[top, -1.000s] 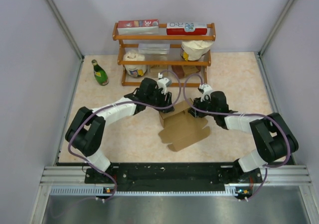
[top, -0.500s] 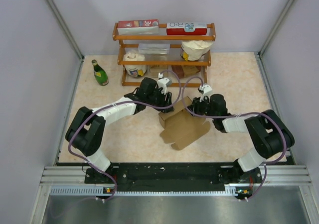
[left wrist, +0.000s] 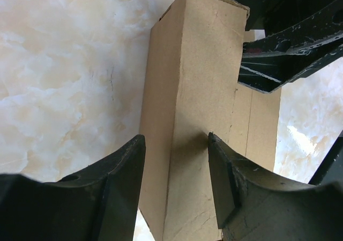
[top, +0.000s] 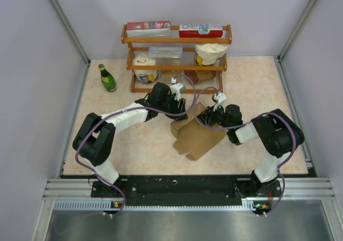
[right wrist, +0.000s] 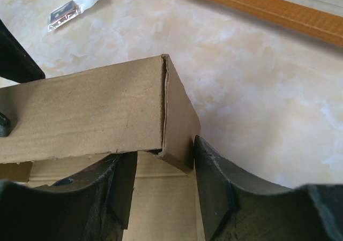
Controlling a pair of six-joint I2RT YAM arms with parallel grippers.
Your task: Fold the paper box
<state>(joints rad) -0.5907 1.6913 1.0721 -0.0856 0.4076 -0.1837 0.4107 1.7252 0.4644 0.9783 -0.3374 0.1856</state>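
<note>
The paper box (top: pixel 197 135) is plain brown cardboard, partly folded, lying mid-table with one long wall standing up. My left gripper (top: pixel 179 110) is at its far-left end. In the left wrist view the left gripper (left wrist: pixel 177 150) is open, its fingers (left wrist: pixel 120 187) astride the raised wall of the box (left wrist: pixel 198 75). My right gripper (top: pixel 208 118) is at the far-right corner. In the right wrist view the right gripper (right wrist: pixel 161 168) is open around the corner flap of the box (right wrist: pixel 91 115); the right finger (right wrist: pixel 217 182) touches the flap.
A wooden rack (top: pixel 177 39) stands at the back with red-and-white cartons, a clear tray and white tubs. A green bottle (top: pixel 107 78) stands back left. A small plastic packet (right wrist: pixel 72 8) lies on the table beyond the box. Grey walls close in both sides.
My right arm has pushed left toward the box, its elbow drawn in. The box has turned slightly but lies in much the same place. The left gripper has hardly moved.
</note>
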